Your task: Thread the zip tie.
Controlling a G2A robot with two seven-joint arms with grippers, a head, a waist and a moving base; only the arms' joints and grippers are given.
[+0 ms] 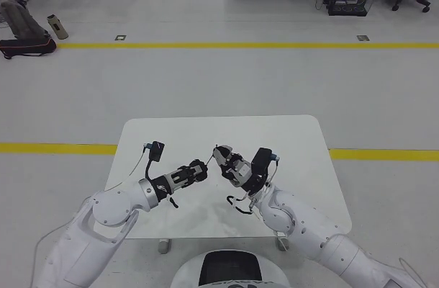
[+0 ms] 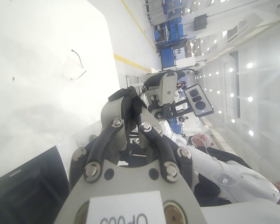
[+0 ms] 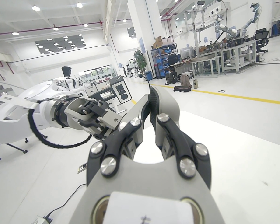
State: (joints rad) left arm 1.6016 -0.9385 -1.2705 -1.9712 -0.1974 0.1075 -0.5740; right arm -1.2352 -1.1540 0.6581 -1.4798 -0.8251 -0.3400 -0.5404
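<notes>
A thin black zip tie (image 3: 145, 81) sticks out past the fingertips of my right gripper (image 3: 150, 99), which is shut on it; its small end (image 3: 140, 75) hangs free in the air. Seen from above, my right gripper (image 1: 219, 154) is over the middle of the white table (image 1: 291, 137), and my left gripper (image 1: 202, 171) is tip to tip with it, just to its left. The left gripper (image 2: 128, 94) has its fingers pressed together, and I cannot make out anything between them. The right gripper (image 2: 166, 87) is close beyond it.
A thin dark bent strand (image 2: 80, 64) lies on the table top beyond the grippers, near the table's edge (image 2: 115, 47). Bags (image 1: 24, 39) sit on the floor far off at the back left.
</notes>
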